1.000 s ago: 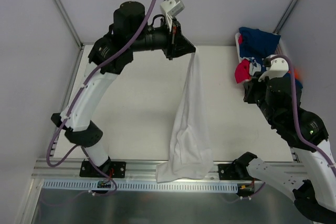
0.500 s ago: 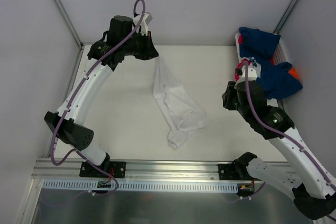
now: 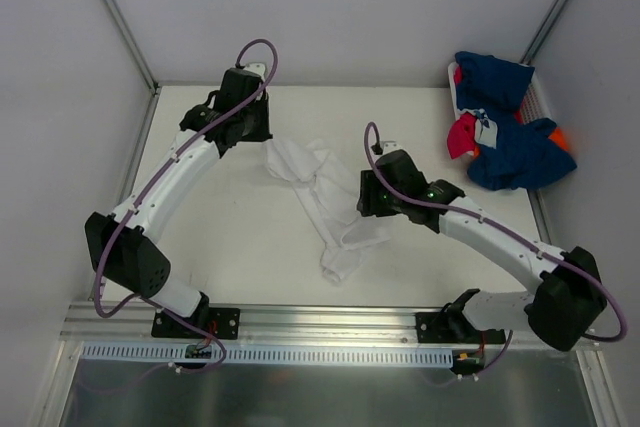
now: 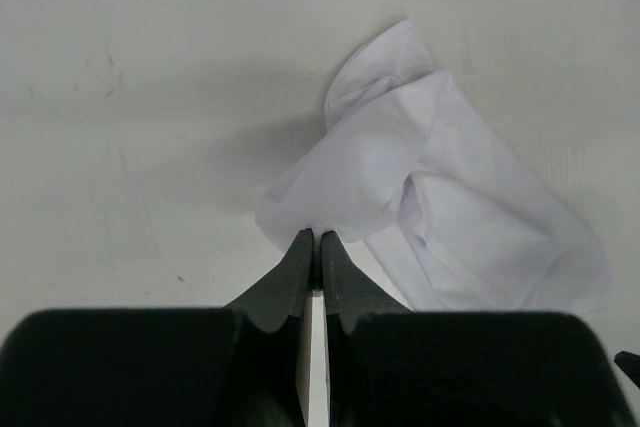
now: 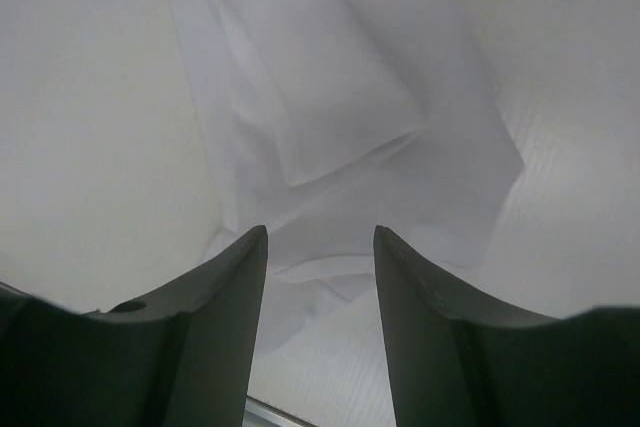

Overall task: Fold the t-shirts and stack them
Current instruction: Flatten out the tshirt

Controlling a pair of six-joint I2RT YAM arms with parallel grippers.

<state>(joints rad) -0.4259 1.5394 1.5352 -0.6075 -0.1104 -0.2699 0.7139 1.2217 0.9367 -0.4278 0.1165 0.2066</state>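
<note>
A white t-shirt (image 3: 325, 202) lies crumpled in a long strip across the middle of the table. My left gripper (image 3: 263, 140) is shut on its far left corner; the left wrist view shows the fingertips (image 4: 317, 238) pinching a fold of the white cloth (image 4: 440, 207) well above the table. My right gripper (image 3: 364, 207) hovers over the shirt's right side, open, with the white cloth (image 5: 340, 117) below and nothing between the fingers (image 5: 318, 237). More t-shirts sit at the back right: navy (image 3: 520, 152), pinkish-red (image 3: 460, 135) and a bit of orange (image 3: 565, 137).
The pile of shirts rests in a white basket (image 3: 540, 99) in the back right corner. White walls close in the table on the left, back and right. A metal rail (image 3: 320, 327) with the arm bases runs along the near edge.
The left arm has come down and to the left, laying the hanging white shirt on the table. The right arm swung from the pile to over the shirt and its jaws opened.
</note>
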